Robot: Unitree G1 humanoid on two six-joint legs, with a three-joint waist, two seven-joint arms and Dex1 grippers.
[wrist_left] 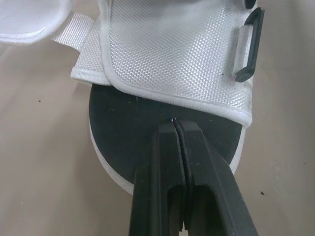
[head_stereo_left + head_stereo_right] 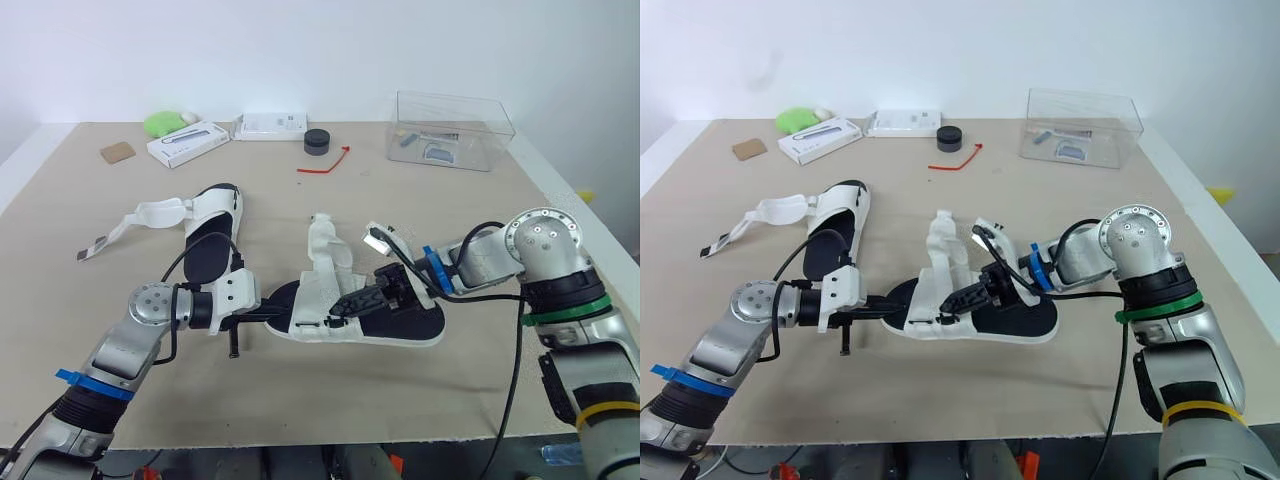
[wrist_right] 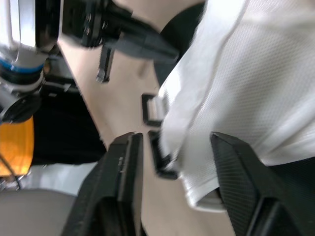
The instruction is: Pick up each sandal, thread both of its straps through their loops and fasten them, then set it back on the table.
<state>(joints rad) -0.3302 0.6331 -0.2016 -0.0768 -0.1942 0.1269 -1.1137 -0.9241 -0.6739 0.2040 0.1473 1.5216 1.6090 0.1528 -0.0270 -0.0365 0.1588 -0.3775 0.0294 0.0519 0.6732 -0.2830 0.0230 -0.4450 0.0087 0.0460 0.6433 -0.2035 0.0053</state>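
Observation:
One white sandal with a black sole (image 2: 360, 322) lies mid-table, its white upper (image 2: 325, 270) standing up. My left gripper (image 2: 272, 316) is shut, its tip resting on the rounded end of that sandal's black insole (image 1: 133, 142), just below the woven flap with a black loop (image 1: 247, 46). From the right, my right gripper (image 3: 174, 142) is open, with the edge of the white upper (image 3: 236, 98) between its fingers, next to two black loops (image 3: 152, 109). A second sandal (image 2: 215, 235) lies further left, its strap (image 2: 140, 218) loose and trailing over the table.
At the back stand a clear plastic box (image 2: 450, 130), a black round puck (image 2: 317, 141), a red tie (image 2: 325, 162), two white boxes (image 2: 187, 142), a green object (image 2: 165, 122) and a brown card (image 2: 117, 152). The table's front edge (image 2: 300, 440) is close below the arms.

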